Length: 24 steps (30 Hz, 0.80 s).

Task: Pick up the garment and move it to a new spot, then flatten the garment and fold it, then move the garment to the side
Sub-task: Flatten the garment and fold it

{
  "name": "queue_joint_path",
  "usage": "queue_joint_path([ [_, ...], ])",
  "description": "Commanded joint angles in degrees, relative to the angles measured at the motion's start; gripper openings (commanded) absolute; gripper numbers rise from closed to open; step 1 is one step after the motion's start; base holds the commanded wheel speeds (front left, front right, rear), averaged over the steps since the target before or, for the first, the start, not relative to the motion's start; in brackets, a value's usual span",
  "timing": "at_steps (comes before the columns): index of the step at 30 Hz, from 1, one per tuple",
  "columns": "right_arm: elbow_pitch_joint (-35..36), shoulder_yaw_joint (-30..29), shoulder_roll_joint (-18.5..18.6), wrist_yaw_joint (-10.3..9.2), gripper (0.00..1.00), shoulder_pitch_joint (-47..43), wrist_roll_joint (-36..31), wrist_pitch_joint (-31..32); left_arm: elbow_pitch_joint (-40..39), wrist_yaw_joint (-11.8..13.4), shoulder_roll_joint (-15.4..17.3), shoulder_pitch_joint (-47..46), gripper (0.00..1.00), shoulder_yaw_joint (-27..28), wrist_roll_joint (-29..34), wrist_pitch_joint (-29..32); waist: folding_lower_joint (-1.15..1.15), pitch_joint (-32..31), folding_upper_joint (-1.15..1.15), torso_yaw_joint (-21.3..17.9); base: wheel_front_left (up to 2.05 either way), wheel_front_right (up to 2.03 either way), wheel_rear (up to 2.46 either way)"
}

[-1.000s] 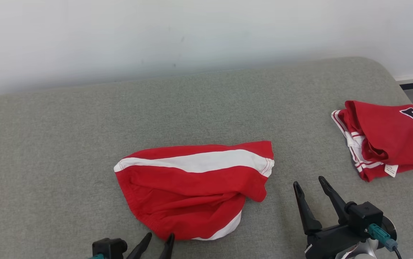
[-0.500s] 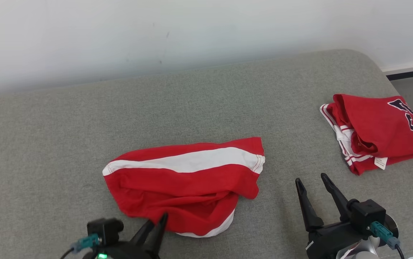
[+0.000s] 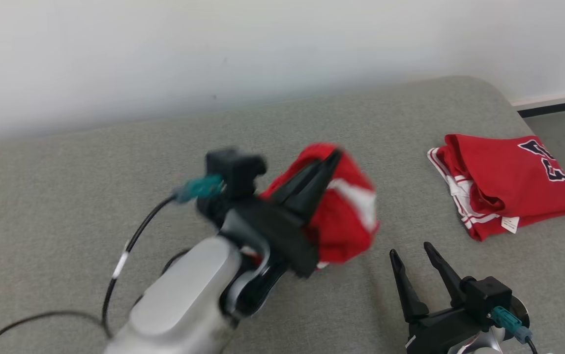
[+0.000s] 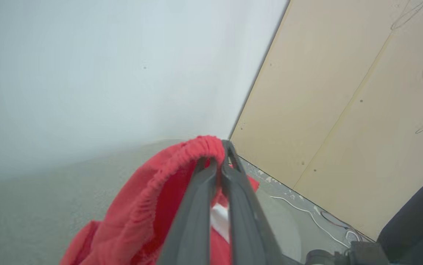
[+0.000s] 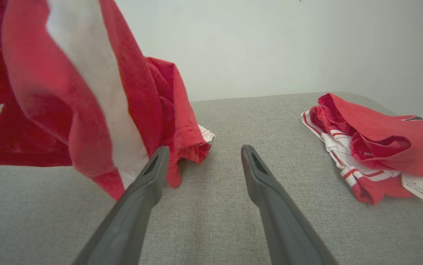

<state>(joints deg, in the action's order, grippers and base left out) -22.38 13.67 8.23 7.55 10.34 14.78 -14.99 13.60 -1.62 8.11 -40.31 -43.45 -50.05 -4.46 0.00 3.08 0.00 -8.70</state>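
Your left gripper (image 3: 334,156) has its fingers pinched together on the waistband of the red shorts (image 3: 348,221), which hang above the grey cushion (image 3: 90,187). Your right gripper (image 3: 410,249) stands spread wide beside the cloth.

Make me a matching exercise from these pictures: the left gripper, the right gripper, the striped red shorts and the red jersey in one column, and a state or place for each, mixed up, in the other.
Column one
1. left gripper
2. right gripper
3. striped red shorts
4. red jersey

Column two
A. lying folded at the right end of the grey cushion
B. open, holding nothing
C. shut on red cloth
D. hanging bunched from a gripper

Pairs: 1-C, 2-B, 3-D, 4-A
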Motion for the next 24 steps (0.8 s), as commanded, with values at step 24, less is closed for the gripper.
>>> queue_joint_path([
  [24, 1.1, -2.1, -0.6, -0.15, 1.00, -0.8, -0.3, -0.2, 9.8, 14.0, 4.7, 9.1, 0.00, 7.4, -13.7, 7.4, 0.00, 2.2, 0.00, 2.2, 0.00, 0.00, 0.00],
])
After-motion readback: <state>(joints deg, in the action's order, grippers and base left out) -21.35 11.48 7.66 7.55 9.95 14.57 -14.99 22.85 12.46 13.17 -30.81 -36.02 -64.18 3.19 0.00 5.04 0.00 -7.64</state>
